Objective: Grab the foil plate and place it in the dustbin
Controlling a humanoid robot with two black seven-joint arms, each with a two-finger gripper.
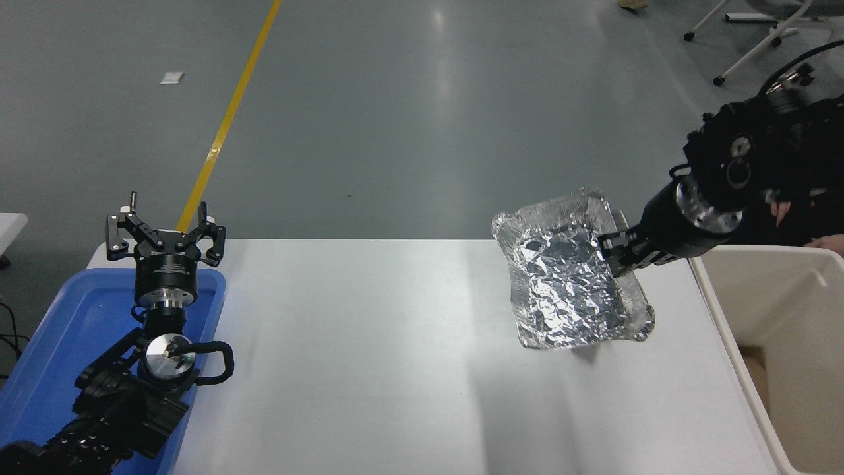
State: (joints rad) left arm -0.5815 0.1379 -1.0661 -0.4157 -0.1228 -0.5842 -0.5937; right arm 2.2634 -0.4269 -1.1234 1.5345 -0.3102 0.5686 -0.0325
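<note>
Right hand (616, 254), tilted down-left, grips foil plate (570, 277) aloft beside dustbin (725, 316).

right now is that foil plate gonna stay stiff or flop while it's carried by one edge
The foil plate is probably light: the right gripper holds it aloft by one rim. Its crinkled skin suggests it dents easily. It hangs tilted, so it may sag or swing.

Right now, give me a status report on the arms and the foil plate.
Right gripper shut on foil plate, lifted off table. Left gripper open, parked over blue tray. Dustbin at right, path clear.
</note>
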